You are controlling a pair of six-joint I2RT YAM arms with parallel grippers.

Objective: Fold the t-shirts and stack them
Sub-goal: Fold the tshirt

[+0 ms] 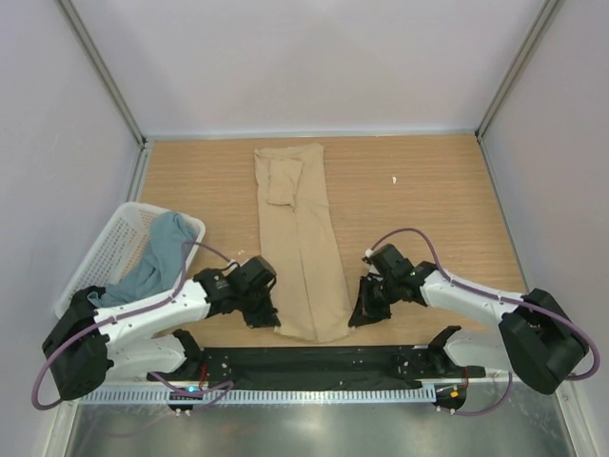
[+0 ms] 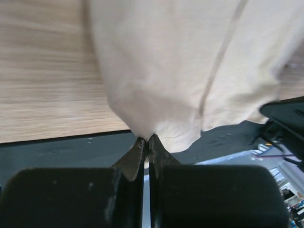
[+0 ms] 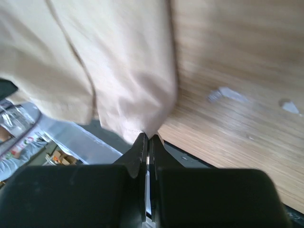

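Note:
A tan-beige t-shirt (image 1: 300, 243) lies folded into a long narrow strip down the middle of the wooden table, running from the back to the near edge. My left gripper (image 1: 266, 319) is shut on its near left corner, the cloth (image 2: 180, 71) bunching out from the fingertips (image 2: 148, 141). At the near right corner my right gripper (image 1: 360, 314) is also shut on the hem, seen as tan cloth (image 3: 128, 85) pinched at the tips (image 3: 148, 138). A grey-blue t-shirt (image 1: 157, 257) hangs crumpled in and over the basket on the left.
A white mesh basket (image 1: 114, 243) sits tilted at the left edge of the table. A small white scrap (image 1: 395, 178) lies on the wood at the back right. A black mat strip (image 1: 314, 367) runs along the near edge between the arm bases. Pale walls enclose three sides.

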